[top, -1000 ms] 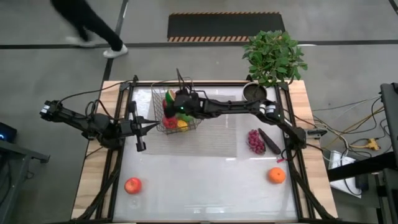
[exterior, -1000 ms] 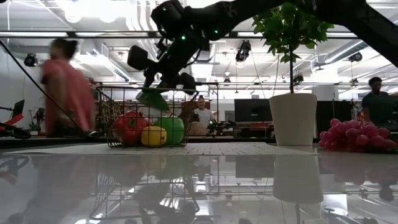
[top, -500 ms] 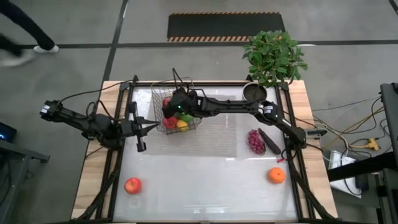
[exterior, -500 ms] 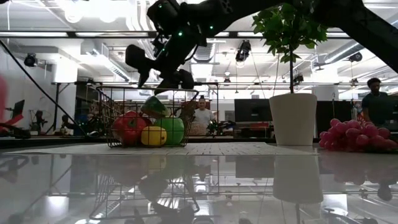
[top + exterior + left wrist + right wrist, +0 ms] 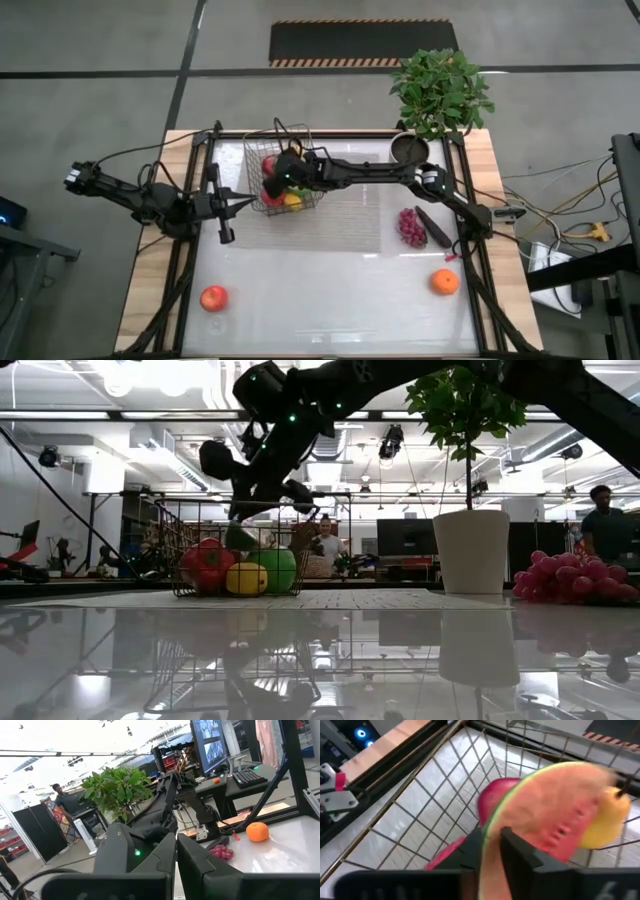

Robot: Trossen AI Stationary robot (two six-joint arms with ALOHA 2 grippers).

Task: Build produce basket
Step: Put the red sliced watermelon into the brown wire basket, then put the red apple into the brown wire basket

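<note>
R gripper on watermelon slice, inside basket.

Thin wire-metal basket on a glossy white table edged with wood.

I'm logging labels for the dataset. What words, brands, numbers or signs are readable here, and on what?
None can be read.
Monitor behind the table: shows pictures, any text too small.
Striped floor mat: hazard stripes only, no words.
Basket, fruit and arms: no lettering visible.
</note>
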